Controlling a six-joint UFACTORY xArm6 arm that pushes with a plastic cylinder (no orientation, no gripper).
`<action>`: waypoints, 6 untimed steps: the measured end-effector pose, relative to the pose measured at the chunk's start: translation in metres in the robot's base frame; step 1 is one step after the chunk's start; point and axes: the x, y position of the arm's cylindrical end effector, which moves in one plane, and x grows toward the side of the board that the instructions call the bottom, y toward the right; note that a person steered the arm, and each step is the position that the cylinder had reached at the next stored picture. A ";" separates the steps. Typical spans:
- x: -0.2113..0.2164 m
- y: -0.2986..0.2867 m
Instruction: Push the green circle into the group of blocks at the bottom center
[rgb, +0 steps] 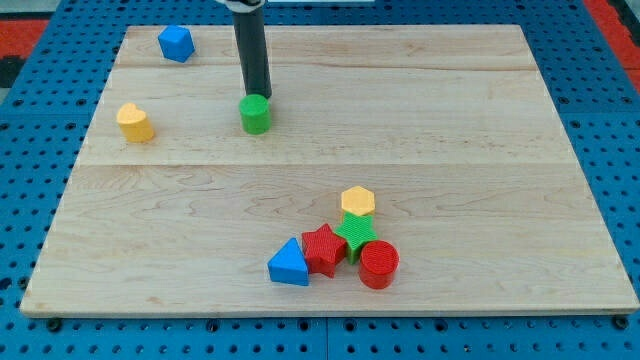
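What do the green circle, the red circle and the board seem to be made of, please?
Green circle: likely matte plastic, in a uniform colour. Red circle: probably 3D-printed plastic, with fine ridges across its top. Board: pale wood, showing grain and plank seams; the finish is unclear.

The rod's tip (259, 95) sits just behind the green circle (255, 114), in the desk's (500, 120) top-left part. Near the bottom edge's centre cluster a yellow hexagon (357, 201), green star (355, 233), red star (323, 248), red cylinder (378, 264) and blue triangle (289, 263). A blue block (176, 43) occupies the top-left corner; a yellow block (134, 122) lies near the left edge.
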 end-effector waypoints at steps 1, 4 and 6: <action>0.030 -0.008; 0.058 -0.008; 0.103 0.059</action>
